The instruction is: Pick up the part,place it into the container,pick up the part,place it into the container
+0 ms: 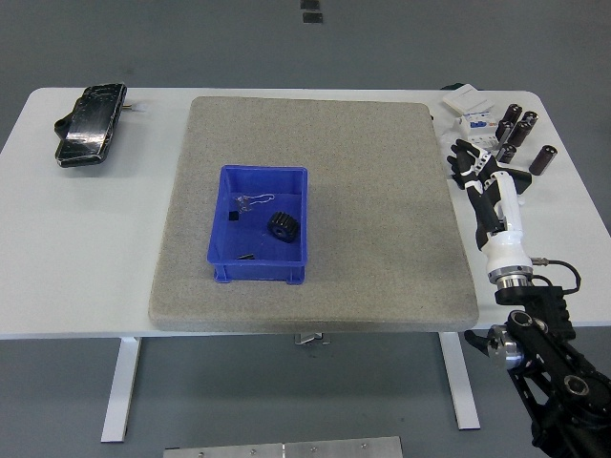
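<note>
Black-fingered, white-backed right robot hand (480, 172) reaches over the white table's (86, 248) right side, fingers spread, holding nothing; small black cylinders (520, 129) lie just beyond it; well to its left, the black toothed gear part (283, 226) sits inside the blue plastic container (260, 224) on the grey felt mat (382, 191).

Right arm enters from the lower right corner, forearm angled up and slightly left over the worktop's right side. Right hand (474, 164) extended at the end of a white wrist section, black fingers (461, 153) spread, holding nothing. Left arm out of view.
</note>
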You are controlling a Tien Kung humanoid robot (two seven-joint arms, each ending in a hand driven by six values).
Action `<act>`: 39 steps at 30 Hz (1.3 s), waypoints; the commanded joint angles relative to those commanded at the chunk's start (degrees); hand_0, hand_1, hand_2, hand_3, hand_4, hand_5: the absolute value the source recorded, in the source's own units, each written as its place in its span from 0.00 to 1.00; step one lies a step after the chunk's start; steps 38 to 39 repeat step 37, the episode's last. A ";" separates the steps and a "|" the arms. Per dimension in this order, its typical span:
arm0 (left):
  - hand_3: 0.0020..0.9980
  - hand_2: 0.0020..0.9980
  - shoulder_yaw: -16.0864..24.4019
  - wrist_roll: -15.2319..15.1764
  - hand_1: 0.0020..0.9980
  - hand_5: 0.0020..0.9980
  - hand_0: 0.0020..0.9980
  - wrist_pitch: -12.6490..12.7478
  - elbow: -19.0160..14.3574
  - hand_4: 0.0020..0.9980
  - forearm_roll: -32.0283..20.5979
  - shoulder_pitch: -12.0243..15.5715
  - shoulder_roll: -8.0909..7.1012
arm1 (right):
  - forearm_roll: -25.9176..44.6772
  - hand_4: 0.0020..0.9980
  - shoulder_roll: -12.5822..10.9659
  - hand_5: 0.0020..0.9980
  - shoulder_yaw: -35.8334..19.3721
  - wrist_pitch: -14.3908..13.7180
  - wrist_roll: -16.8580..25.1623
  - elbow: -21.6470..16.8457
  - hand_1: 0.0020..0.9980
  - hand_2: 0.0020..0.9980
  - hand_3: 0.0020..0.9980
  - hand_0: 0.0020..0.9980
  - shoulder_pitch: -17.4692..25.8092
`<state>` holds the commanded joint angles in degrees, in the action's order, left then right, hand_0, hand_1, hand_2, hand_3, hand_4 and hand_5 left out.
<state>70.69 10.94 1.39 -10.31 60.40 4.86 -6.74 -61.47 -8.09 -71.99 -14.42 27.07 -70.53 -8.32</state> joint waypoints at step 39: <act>0.58 0.57 1.78 -0.83 0.61 0.13 0.64 -1.29 0.00 0.64 5.54 -2.76 -1.99 | 5.45 0.87 -3.99 0.67 -8.91 -0.17 0.79 -2.18 0.78 0.79 0.77 0.85 2.68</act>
